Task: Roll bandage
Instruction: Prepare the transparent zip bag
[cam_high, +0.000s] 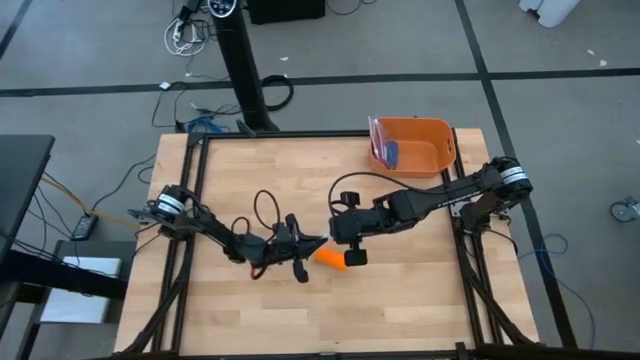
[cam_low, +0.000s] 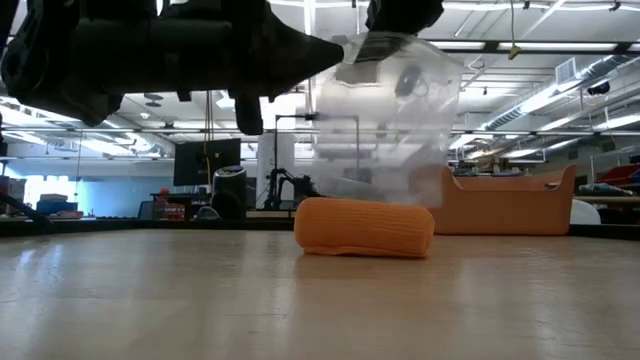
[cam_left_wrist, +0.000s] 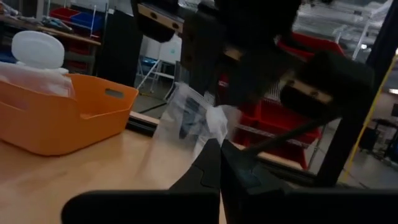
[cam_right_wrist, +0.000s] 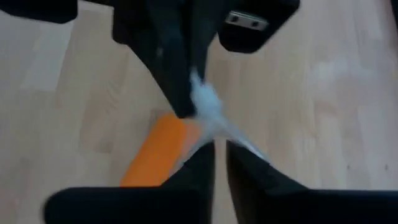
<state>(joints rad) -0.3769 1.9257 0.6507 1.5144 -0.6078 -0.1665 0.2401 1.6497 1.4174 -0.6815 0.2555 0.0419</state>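
Observation:
The bandage (cam_low: 365, 228) is a rolled orange cylinder lying on its side on the wooden table (cam_high: 420, 300), near the table's middle; no gripper touches it. A clear plastic bag (cam_low: 385, 120) hangs just above it, held between both grippers. My left gripper (cam_high: 318, 241) reaches in level from the table's left and is shut on the bag's top. My right gripper (cam_high: 343, 240) slants down from the right, its fingers closed on the bag's top too. In the right wrist view the bandage (cam_right_wrist: 158, 155) lies below the two grippers. My left gripper pinches a crumpled bit of the bag's upper edge (cam_right_wrist: 202, 99) between its fingertips (cam_left_wrist: 214, 158). It comes in nearly level from the table's left. The bag hangs below the pinch, clear of the table. My right gripper pinches the bag's top edge (cam_right_wrist: 233, 140) between its two fingers, slanting down from the table's right. The plastic runs in a drawn strand from there to the left gripper's pinch. The bag hangs below; whether it touches the bandage, I cannot tell.
An orange plastic bin (cam_high: 412, 146) with items in it stands at the table's far right corner. Bare wood lies along the near edge and to the left of the roll. Cables (cam_high: 262, 205) loop off my left arm.

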